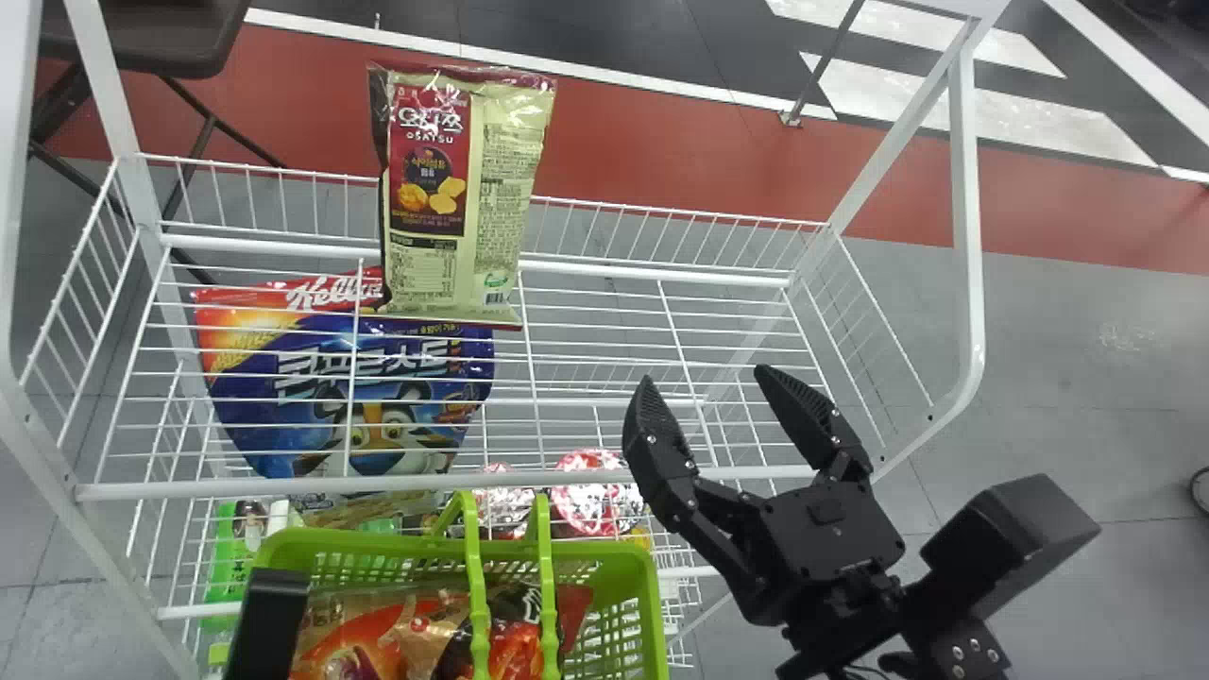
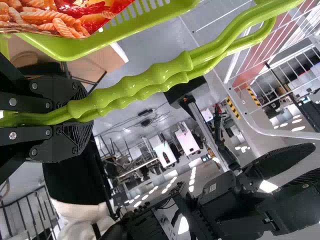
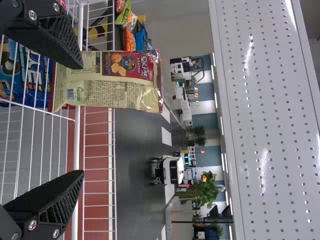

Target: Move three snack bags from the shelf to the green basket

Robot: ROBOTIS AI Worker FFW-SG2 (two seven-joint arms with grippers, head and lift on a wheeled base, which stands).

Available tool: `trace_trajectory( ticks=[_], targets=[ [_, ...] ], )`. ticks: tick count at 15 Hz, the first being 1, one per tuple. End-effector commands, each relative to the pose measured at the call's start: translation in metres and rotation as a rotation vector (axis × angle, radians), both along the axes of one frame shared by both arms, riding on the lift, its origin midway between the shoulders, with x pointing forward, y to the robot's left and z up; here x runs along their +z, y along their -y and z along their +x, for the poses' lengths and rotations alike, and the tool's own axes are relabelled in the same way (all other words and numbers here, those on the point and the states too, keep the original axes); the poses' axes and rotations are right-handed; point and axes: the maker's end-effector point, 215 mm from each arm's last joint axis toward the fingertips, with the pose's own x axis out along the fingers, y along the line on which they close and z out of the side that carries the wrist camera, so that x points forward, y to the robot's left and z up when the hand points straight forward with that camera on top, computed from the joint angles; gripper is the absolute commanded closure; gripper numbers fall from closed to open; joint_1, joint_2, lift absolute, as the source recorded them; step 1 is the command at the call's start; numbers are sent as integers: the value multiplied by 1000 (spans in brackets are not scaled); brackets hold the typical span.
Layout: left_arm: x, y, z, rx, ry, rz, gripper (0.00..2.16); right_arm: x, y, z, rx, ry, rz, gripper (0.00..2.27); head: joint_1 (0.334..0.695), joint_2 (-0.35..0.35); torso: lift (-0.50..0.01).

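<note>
Snack bag (image 1: 458, 198) stands upright on the wire shelf (image 1: 661, 274), by its back edge and left of centre, and it is the one left to move. The green basket (image 1: 628, 604) sits at the front, already holding snack bags (image 1: 354, 647); they overlap, so I'd put them at two, though I can't be certain. If so, the job is about two-thirds done.

The right gripper (image 1: 705, 376) is spread wide with nothing between its fingers, over the shelf's right side and well apart from the bag. The left gripper (image 2: 77, 116) is closed around the basket's handles (image 2: 135, 82).

A blue cereal bag (image 1: 312, 397) lies beneath the wire, with red-and-white packs (image 1: 590, 501) lower down, behind the basket. Nothing blocks the bag itself, but the raised handles and the front rail (image 1: 567, 479) could snag it on the way in.
</note>
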Motion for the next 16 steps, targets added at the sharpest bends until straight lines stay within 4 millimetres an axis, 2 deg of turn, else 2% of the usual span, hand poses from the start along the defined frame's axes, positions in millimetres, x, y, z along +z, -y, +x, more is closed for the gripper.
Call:
trace_trajectory(
  ticks=[1, 16],
  targets=[
    [0, 0, 0, 0, 1, 0, 1669, 0, 0, 0, -1, 1, 1, 63, 695, -350, -47],
    [0, 0, 0, 1, -1, -1, 1669, 3, 0, 0, 2, 9, 1, 63, 695, -350, -47]
  ],
)
